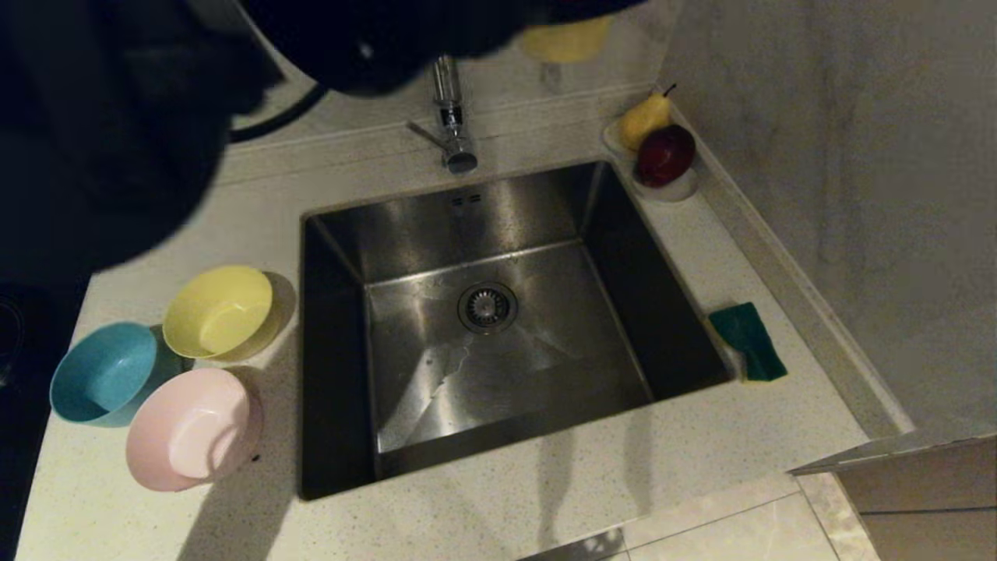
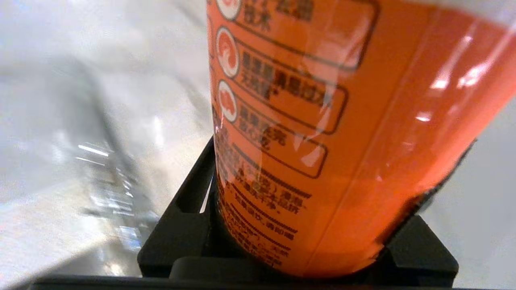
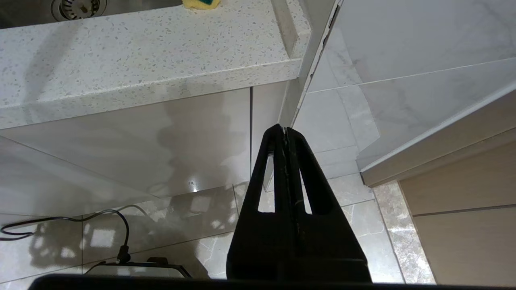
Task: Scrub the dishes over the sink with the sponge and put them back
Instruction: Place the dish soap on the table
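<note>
Left gripper (image 2: pixel 306 225): jaws part-spread, clamped around an orange bottle (image 2: pixel 322 133) with printed label (fills most of the left wrist view). In the head view the left arm is a dark mass over the upper left corner.

Right gripper (image 3: pixel 285 129): fingers pressed together, holding nothing, parked just past the counter edge (image 3: pixel 161 80), above counter height, pointing at floor tiles.

Sink (image 1: pixel 483 234): bare basin, drain strainer (image 1: pixel 487 306) at centre, tap (image 1: pixel 450 117) behind. Sponge (image 1: pixel 748 340) on the counter at the sink's right rim, green face up. Yellow bowl (image 1: pixel 218 312), blue bowl (image 1: pixel 103 372), pink bowl (image 1: pixel 191 430) clustered on the counter left of the sink, close together. Pear (image 1: pixel 645 118) and red apple (image 1: pixel 666 154) on a dish at the back right corner.
</note>
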Tool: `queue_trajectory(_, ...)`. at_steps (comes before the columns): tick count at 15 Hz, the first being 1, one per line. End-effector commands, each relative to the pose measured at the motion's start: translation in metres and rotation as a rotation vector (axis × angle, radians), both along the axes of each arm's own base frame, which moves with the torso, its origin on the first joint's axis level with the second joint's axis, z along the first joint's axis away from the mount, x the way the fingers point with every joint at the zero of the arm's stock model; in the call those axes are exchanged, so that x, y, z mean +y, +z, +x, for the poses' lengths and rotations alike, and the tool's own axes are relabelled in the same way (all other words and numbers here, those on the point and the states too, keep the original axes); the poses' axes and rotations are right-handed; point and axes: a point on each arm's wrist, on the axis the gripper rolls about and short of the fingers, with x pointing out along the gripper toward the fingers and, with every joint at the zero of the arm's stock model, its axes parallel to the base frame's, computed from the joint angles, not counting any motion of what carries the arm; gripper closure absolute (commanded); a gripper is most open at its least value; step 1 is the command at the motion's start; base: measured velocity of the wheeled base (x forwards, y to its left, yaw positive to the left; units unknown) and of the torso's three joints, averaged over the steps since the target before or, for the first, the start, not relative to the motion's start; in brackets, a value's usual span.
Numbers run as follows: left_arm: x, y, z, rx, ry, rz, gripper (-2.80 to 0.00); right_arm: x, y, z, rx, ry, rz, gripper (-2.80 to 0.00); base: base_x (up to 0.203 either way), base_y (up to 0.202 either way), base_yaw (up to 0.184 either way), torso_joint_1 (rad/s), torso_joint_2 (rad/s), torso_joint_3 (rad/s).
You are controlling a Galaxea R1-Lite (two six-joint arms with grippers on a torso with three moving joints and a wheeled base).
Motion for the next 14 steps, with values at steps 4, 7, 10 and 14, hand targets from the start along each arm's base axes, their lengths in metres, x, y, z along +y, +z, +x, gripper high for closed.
queue_trajectory(4,0.088,0.049,-0.048,-0.067,0.037,-0.123,0.0,0.0,0.0,0.0,-0.002,0.0,0.0,0.0,0.0,0.0,0.0,0.0,0.0,0.0)
queue_trajectory(7,0.131,0.052,-0.063,-0.072,0.104,-0.145,0.0,0.0,0.0,0.0,-0.001,0.0,0.0,0.0,0.0,0.0,0.0,0.0,0.0,0.0)
queue_trajectory(10,0.166,0.048,-0.061,-0.067,0.255,-0.157,0.0,0.0,0.0,0.0,0.0,0.0,0.0,0.0,0.0,0.0,0.0,0.0,0.0,0.0)
queue_trajectory(14,0.206,0.034,-0.027,-0.038,0.513,-0.188,0.0,0.0,0.0,0.0,0.0,0.0,0.0,0.0,0.0,0.0,0.0,0.0,0.0,0.0)
